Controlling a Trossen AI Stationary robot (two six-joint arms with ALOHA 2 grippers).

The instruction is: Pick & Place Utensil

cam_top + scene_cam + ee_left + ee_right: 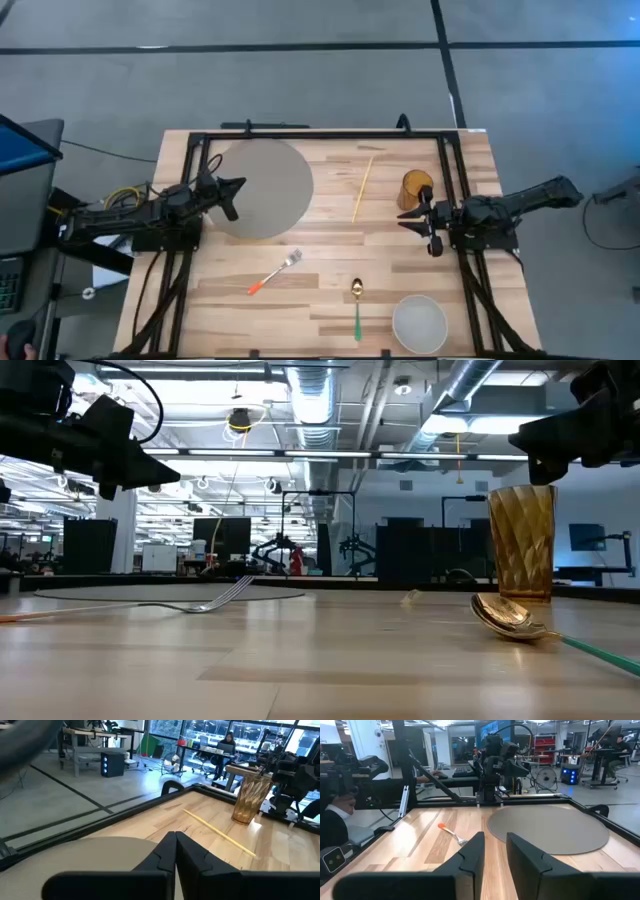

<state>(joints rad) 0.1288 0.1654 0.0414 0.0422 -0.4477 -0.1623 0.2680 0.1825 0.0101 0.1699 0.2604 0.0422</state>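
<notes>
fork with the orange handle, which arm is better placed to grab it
Left, probably. The fork lies on the table's left half, nearer the left gripper over the grey mat; the right gripper sits across by the amber glass.

No legible text, labels, brands or numbers in any view. Screens in the room behind the worktop are too small and blurred to read.

Lying flat toward the tabletop's far left corner: a round grey mat. Standing upright near the far right corner: an amber ribbed glass. Resting between mat and glass, well apart from both: a thin wooden stick. Sitting at the near edge, right of centre: a pale bowl.
</notes>
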